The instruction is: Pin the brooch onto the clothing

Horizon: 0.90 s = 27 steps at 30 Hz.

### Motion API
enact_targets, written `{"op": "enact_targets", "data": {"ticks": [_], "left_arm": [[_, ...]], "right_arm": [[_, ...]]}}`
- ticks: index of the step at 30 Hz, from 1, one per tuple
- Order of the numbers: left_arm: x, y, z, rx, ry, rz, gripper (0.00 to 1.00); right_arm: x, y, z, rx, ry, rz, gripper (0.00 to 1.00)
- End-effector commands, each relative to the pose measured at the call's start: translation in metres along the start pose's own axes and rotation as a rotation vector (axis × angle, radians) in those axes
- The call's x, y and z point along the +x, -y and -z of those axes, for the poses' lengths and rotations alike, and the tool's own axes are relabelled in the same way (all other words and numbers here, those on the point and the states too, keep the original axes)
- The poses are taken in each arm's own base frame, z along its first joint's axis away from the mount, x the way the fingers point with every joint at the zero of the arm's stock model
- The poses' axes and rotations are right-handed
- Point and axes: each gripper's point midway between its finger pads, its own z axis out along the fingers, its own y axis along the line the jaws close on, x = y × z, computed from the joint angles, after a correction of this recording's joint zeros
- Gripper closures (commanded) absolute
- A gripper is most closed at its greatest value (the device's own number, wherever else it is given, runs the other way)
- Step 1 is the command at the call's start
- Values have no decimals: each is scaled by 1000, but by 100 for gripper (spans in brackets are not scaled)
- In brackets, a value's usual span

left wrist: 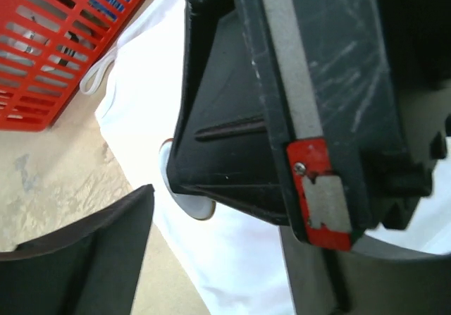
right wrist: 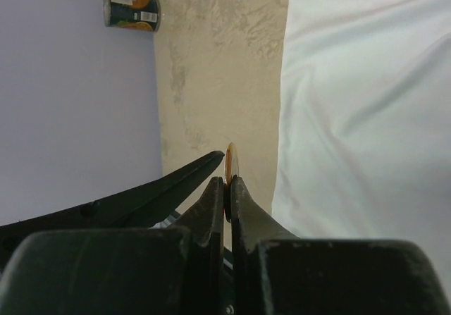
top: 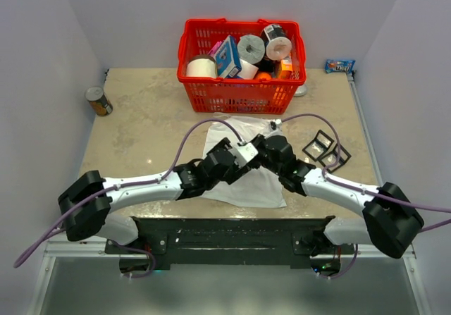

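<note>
Not yet pinned: brooch gripped, shirt lying ready

On the table (top: pixel 141 118) the white T-shirt (top: pixel 250 181) lies spread out, and both arms meet above its upper part. The left gripper (top: pixel 238 156) has its jaws apart and holds nothing. One of its fingers (right wrist: pixel 176 181) angles away just beside the right one. The right gripper (right wrist: pixel 227 187) is clamped tight on the brooch (right wrist: pixel 230 161), a thin disc seen edge-on. It pokes up past the fingertips and, in the right wrist view, sits clear of the fabric.

By my reading the pick-up is done. Bringing the brooch down onto the cloth and fastening it are left.

From overhead the grippers hide the brooch altogether. The left wrist view is mostly filled by the right gripper's body. Only a pale round edge shows behind it, and I cannot say for sure what it is. The brooch's pin or clasp cannot be made out.
</note>
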Motion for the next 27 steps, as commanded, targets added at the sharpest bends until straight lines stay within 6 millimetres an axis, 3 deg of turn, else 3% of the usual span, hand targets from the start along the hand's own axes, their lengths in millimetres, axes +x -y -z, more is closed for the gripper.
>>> {"op": "enact_targets", "data": {"ticks": [1, 5, 6, 8, 9, 14, 17, 27], "left_arm": [[-63, -3, 23, 84, 183, 123, 17], [-86, -13, 43, 196, 271, 202, 13], [-87, -30, 44, 198, 284, 251, 12], [-99, -40, 57, 272, 342, 318, 12], [-97, -60, 56, 248, 348, 372, 11], [-106, -88, 65, 393, 413, 544, 13], [-108, -88, 68, 536, 445, 641, 19], [-97, -52, 60, 817, 385, 725, 29]], "right_arm": [[-20, -2, 9, 21, 103, 58, 100], [-36, 3, 19, 26, 174, 108, 100], [-41, 3, 21, 20, 188, 116, 100], [-45, -1, 28, -10, 208, 150, 100], [-47, -3, 31, -27, 216, 164, 100], [-48, -23, 49, -152, 238, 225, 100], [-44, -34, 56, -237, 231, 262, 100], [-31, -62, 72, -397, 184, 368, 100]]}}
